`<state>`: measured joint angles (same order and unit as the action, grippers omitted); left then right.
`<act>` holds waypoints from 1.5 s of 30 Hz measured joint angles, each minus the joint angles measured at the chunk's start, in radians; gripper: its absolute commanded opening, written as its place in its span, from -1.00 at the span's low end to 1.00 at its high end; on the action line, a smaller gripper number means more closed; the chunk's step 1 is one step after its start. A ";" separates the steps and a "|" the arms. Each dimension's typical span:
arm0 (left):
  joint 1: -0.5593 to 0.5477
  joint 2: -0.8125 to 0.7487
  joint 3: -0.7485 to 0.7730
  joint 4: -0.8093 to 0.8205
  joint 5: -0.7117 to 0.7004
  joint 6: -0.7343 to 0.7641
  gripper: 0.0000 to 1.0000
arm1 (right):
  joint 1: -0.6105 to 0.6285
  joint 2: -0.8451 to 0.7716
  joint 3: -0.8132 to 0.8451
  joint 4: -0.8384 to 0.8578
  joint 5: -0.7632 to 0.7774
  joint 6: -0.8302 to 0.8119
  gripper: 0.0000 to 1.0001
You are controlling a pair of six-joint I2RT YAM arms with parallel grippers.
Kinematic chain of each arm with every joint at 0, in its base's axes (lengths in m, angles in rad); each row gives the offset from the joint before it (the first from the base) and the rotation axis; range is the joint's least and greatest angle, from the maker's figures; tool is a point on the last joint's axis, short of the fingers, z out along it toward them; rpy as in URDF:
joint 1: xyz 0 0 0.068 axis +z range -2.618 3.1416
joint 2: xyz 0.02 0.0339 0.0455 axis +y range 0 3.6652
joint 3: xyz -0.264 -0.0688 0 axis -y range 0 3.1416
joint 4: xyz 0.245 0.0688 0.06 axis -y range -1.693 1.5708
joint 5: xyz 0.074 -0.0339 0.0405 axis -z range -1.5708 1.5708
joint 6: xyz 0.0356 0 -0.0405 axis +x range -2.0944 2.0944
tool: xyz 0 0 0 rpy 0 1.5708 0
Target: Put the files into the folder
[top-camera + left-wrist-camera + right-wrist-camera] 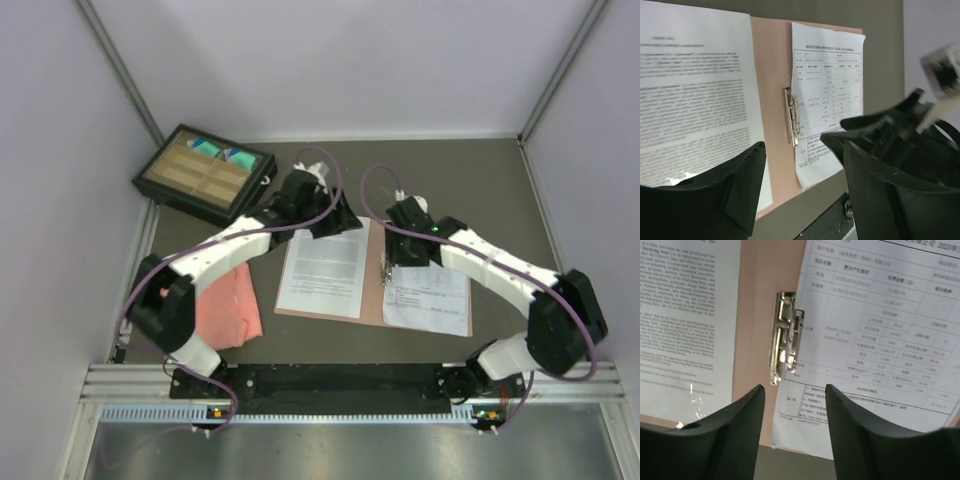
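Note:
An open tan folder (370,290) lies flat on the table with a metal clip (386,270) at its spine. A white sheet of dense text (322,272) lies on its left half. A white sheet with a table layout (427,298) lies on its right half, its edge by the clip. My left gripper (335,222) is open and empty above the folder's far edge. My right gripper (405,248) is open and empty just above the clip (785,345) and the table sheet (875,330). The left wrist view shows the text sheet (690,95), the table sheet (827,90) and the open gripper (805,142).
A salmon-pink folded cloth (228,305) lies left of the folder, under the left arm. A dark box with compartments (205,172) stands at the back left. Grey walls close in both sides and the back. The right arm (905,130) shows close by in the left wrist view.

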<state>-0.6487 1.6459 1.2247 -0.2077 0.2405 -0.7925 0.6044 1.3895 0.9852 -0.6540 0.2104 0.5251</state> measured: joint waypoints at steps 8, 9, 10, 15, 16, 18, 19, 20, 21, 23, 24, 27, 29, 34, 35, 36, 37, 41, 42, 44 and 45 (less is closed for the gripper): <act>0.091 -0.422 -0.307 -0.072 0.001 0.077 0.40 | 0.100 0.273 0.138 -0.045 0.095 0.171 -0.43; 0.091 -0.453 -0.333 -0.094 0.000 0.085 0.41 | 0.108 0.302 0.154 -0.056 0.110 0.185 -0.46; 0.091 -0.484 -0.356 -0.112 -0.003 0.090 0.41 | 0.116 0.325 0.170 -0.063 0.124 0.200 -0.46; 0.092 -0.597 -0.434 -0.164 -0.022 0.107 0.42 | 0.140 0.361 0.195 -0.079 0.157 0.245 -0.58; 0.092 -0.611 -0.445 -0.170 -0.024 0.109 0.42 | 0.140 0.361 0.195 -0.080 0.161 0.252 -0.58; 0.093 -0.623 -0.458 -0.173 -0.026 0.112 0.43 | 0.140 0.362 0.196 -0.081 0.168 0.262 -0.56; 0.093 -0.623 -0.462 -0.173 -0.026 0.113 0.43 | 0.140 0.367 0.202 -0.089 0.171 0.264 -0.55; 0.093 -0.623 -0.465 -0.172 -0.025 0.113 0.43 | 0.140 0.372 0.209 -0.092 0.173 0.266 -0.54; 0.094 -0.623 -0.469 -0.173 -0.025 0.114 0.43 | 0.140 0.378 0.217 -0.092 0.177 0.266 -0.53; 0.095 -0.622 -0.475 -0.173 -0.024 0.115 0.43 | 0.140 0.388 0.234 -0.093 0.182 0.267 -0.53; 0.096 -0.622 -0.476 -0.173 -0.024 0.116 0.43 | 0.140 0.392 0.240 -0.093 0.183 0.269 -0.53; 0.097 -0.622 -0.476 -0.173 -0.024 0.116 0.44 | 0.140 0.406 0.256 -0.089 0.188 0.272 -0.53; 0.098 -0.622 -0.477 -0.173 -0.023 0.117 0.44 | 0.140 0.417 0.259 -0.094 0.192 0.273 -0.53; 0.101 -0.622 -0.477 -0.172 -0.023 0.122 0.44 | 0.140 0.442 0.260 -0.095 0.203 0.273 -0.51; 0.102 -0.621 -0.477 -0.172 -0.022 0.122 0.44 | 0.140 0.445 0.260 -0.096 0.207 0.273 -0.51; 0.103 -0.620 -0.477 -0.171 -0.021 0.123 0.44 | 0.140 0.449 0.260 -0.095 0.209 0.273 -0.50; 0.104 -0.617 -0.477 -0.171 -0.021 0.123 0.44 | 0.140 0.452 0.260 -0.095 0.211 0.273 -0.50; 0.105 -0.607 -0.479 -0.169 -0.020 0.123 0.44 | 0.140 0.458 0.260 -0.093 0.213 0.273 -0.50; 0.106 -0.607 -0.481 -0.169 -0.020 0.123 0.44 | 0.140 0.460 0.260 -0.091 0.214 0.274 -0.51; 0.107 -0.607 -0.481 -0.169 -0.020 0.123 0.44 | 0.140 0.468 0.260 -0.086 0.216 0.274 -0.51; 0.108 -0.607 -0.481 -0.169 -0.020 0.123 0.44 | 0.140 0.472 0.260 -0.083 0.218 0.275 -0.52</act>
<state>-0.5411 1.0386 0.7437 -0.3763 0.2203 -0.6693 0.7441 1.8618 1.2453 -0.7372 0.4286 0.8005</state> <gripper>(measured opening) 0.720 0.246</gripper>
